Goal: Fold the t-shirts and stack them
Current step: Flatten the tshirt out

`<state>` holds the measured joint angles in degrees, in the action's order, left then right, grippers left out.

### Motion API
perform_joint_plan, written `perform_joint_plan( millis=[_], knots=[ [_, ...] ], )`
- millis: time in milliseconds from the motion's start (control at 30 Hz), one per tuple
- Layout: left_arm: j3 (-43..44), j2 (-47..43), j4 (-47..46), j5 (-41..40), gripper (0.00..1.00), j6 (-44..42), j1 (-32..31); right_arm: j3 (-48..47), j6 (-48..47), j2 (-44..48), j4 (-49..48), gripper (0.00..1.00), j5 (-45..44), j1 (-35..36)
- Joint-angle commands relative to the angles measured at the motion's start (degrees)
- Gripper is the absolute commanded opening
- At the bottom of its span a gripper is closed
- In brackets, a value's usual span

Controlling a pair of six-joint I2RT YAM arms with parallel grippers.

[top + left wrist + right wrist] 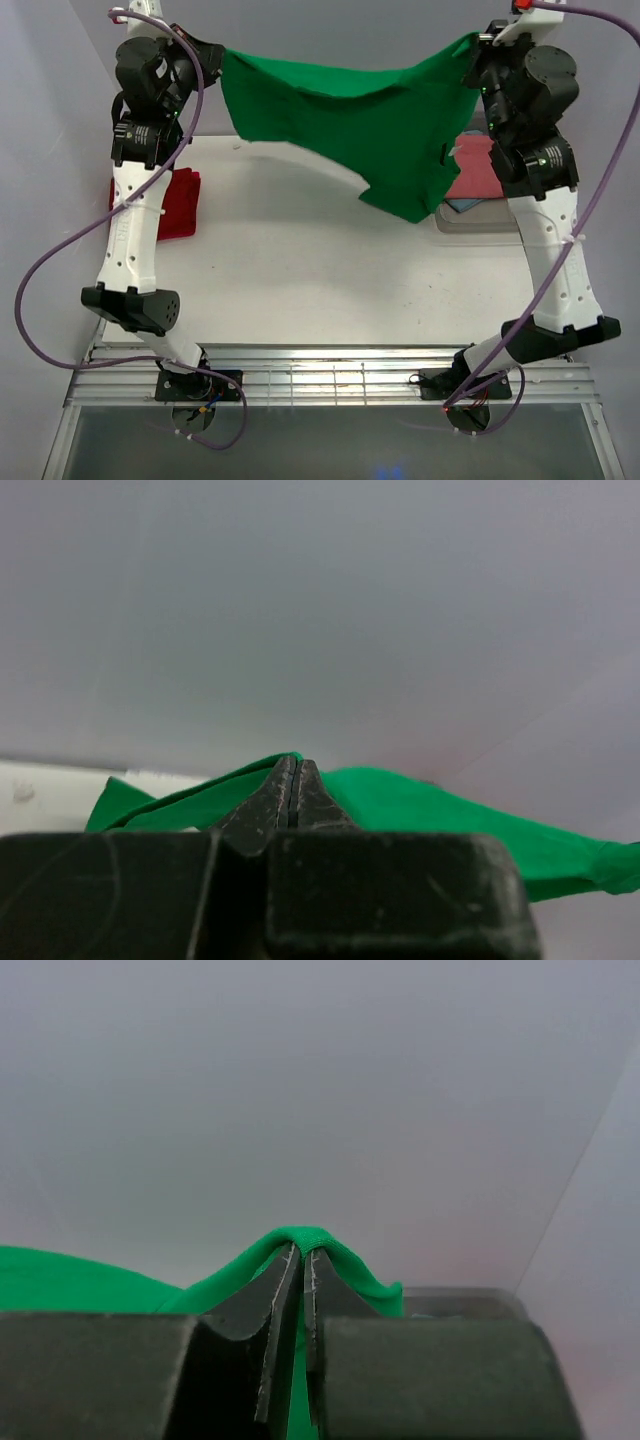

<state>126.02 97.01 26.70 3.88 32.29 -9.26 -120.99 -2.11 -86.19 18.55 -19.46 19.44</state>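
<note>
The green shirt [350, 130] hangs in the air above the far half of the table [300, 290], stretched between the two arms. The left pincer [293, 785] is clamped on one top corner and the right pincer [301, 1270] on the other. The shirt is spread out but not yet folded or laid down.

A red shirt [180, 205] lies at the left edge of the table, apparently folded, so that one looks done. At the right, a pink shirt [478, 165] and a blue shirt [462, 205] seem to sit in a bin [480, 225], probably waiting their turn.

Only the overhead view shows the whole cloth, its sagging middle and the other shirts. Only the wrist views show green cloth pinched between tips pressed together.
</note>
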Motion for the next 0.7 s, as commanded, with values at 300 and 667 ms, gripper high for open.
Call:
perform_joint_plan(
  millis=[300, 667],
  knots=[
    [-52.94, -24.57, -10.27, 2.19, 0.00, -6.46, -0.94, 45.01, 2.97, 19.37, -2.47, 0.08, 15.03, -0.81],
    [-73.98, -35.30, 9.85, -6.60, 0.00, -2.77, -1.03, 66.24, 14.76, 28.01, 16.94, 0.08, 18.85, 7.09]
  ],
)
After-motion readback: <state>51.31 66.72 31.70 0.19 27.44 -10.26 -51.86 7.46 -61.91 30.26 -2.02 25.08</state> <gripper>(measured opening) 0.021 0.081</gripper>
